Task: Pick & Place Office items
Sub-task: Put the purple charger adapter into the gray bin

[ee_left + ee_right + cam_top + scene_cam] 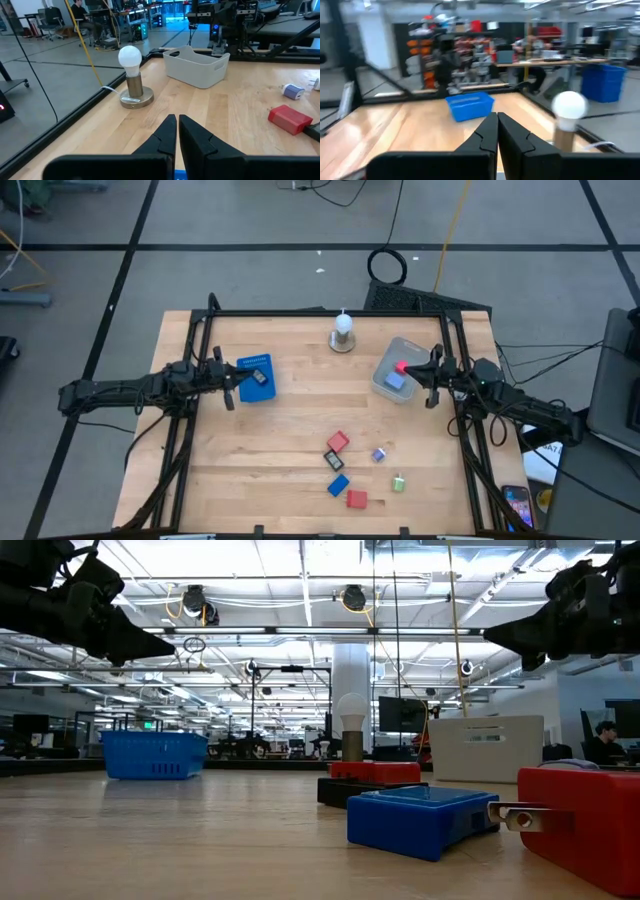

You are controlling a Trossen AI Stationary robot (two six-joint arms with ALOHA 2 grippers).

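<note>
Office items [347, 470] lie in 2 groups: 6 small pieces sit loose on the bench toward its near edge, right of centre, among them a red block [338, 442], a blue block [337, 485], a second red block [356, 499], a dark piece [334, 460], a pale blue piece [379, 454] and a green piece [398, 483]; at least 2 more, 1 red [401, 367] and 1 blue [394, 381], rest inside the grey tub [381, 384] near the far right corner. A dark piece [256, 376] lies in the blue box [262, 388] toward the far left side. Left gripper [232, 380] hangs at the left rim of the blue box, fingers [167, 131] pressed together with nothing between them. Right gripper [430, 370] hovers at the right rim of the tub, fingers [488, 131] likewise together and empty. A bulb on a round base [342, 332] stands at the far edge between the 2 containers. Risk assessment: both grippers sit close to container walls, so a low sweep toward the loose pieces could nudge the tub or box and shift its contents. The loose pieces lie near one another, so a descent with the fingers spread could knock a neighbour aside. Fingers must part before any pick; descending while closed would merely push a piece.
</note>
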